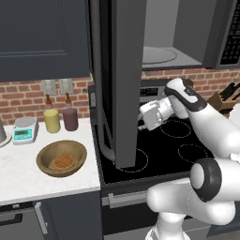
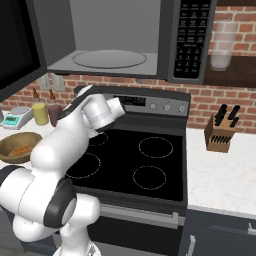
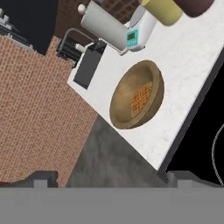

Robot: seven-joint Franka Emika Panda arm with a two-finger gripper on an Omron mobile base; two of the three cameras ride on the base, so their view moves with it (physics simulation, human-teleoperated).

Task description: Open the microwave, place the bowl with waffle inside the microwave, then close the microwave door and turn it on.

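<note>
White marble counter left of black stove, carrying wooden bowl with waffle inside. Above stove, microwave cavity exposed, microwave door swung wide. Gripper over stove, jaws spread wide, empty, facing bowl.

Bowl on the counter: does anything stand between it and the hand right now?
Yes. In the left base view the open microwave door hangs between the hand, over the stove, and the bowl with its waffle. From the hand view, the line to the bowl looks clear.
</note>
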